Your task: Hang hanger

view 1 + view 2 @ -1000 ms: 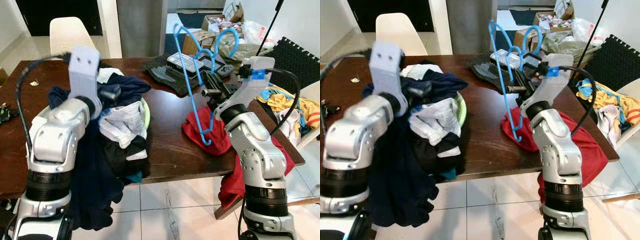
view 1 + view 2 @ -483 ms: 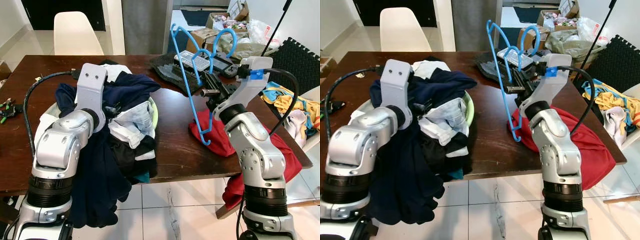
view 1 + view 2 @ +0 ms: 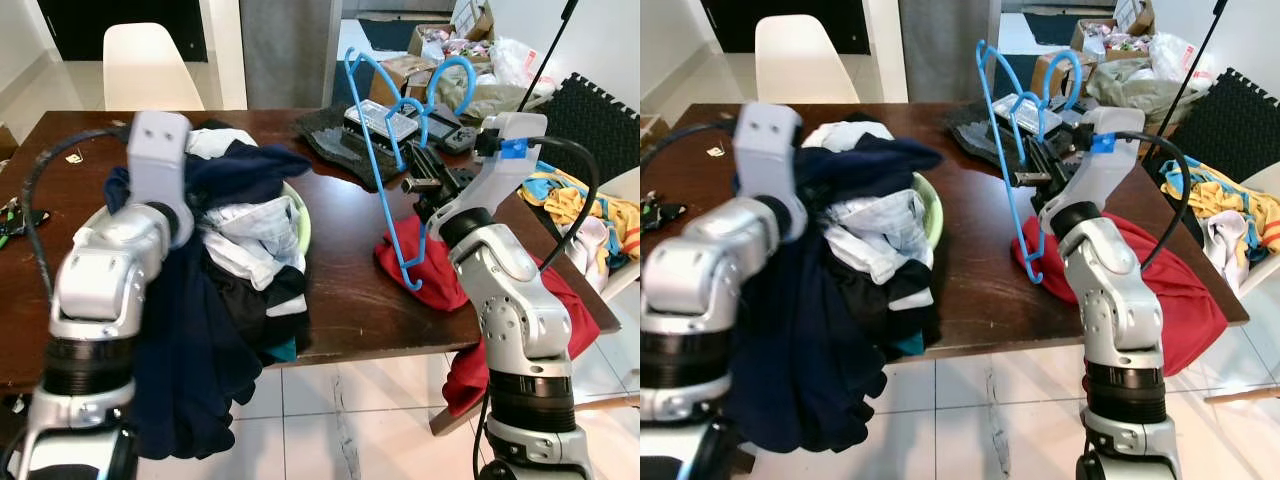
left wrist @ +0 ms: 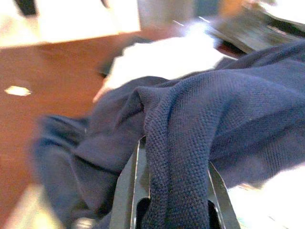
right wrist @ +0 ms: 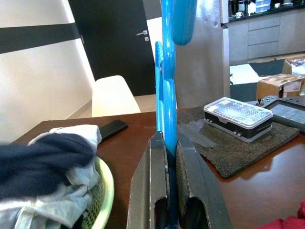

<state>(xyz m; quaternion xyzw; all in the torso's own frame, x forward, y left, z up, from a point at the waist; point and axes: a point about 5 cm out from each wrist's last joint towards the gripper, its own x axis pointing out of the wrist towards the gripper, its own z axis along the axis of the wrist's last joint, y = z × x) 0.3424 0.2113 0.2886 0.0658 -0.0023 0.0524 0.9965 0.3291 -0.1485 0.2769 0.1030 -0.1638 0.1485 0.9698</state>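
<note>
My right gripper (image 5: 167,200) is clamped on the blue hanger (image 3: 385,170), whose bar runs up between the two black fingers (image 5: 151,186); I hold it upright above the dark wooden table (image 3: 345,290), hook end uppermost and lower corner just over a red garment (image 3: 430,270) that drapes off the table edge below the gripper. Beyond the gripper lies a dark mat (image 5: 238,152) carrying a clear plastic case (image 5: 238,118) and a handheld controller (image 5: 286,110). My left gripper (image 4: 171,200) has its fingers closed on a fold of navy knit garment (image 4: 224,124), which hangs from it down past the table edge. Under and just ahead of that gripper sits a pale green laundry basket (image 3: 303,222), heaped above its rim with mixed clothing: white and light grey pieces (image 3: 255,235) on top, black fabric (image 3: 255,305) spilling over the near side. A white chair (image 3: 150,65) stands at the table's far side.
</note>
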